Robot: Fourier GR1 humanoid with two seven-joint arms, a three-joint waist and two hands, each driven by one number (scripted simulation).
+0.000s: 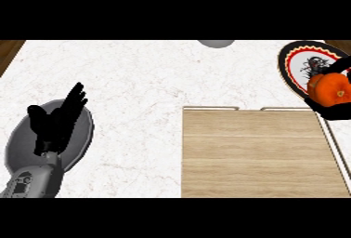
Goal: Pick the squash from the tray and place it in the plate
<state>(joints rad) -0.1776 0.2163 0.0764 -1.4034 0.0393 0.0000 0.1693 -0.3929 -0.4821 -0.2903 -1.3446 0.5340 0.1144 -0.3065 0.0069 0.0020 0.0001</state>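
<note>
Over the plate (296,56) rim, the right hand (336,109) curls round the squash (332,89); plate centre lies just leftward.

1. Illumination is bright and even across the white marble surface (137,79); no directional source is identifiable.
2. No cast shadows are visible beneath the wooden tray (254,158) or the left robot hand (58,121).
3. No glare or hotspots appear.
4. The black robot hand shows little internal detail.
5. Edges show no evident distortion.
</note>
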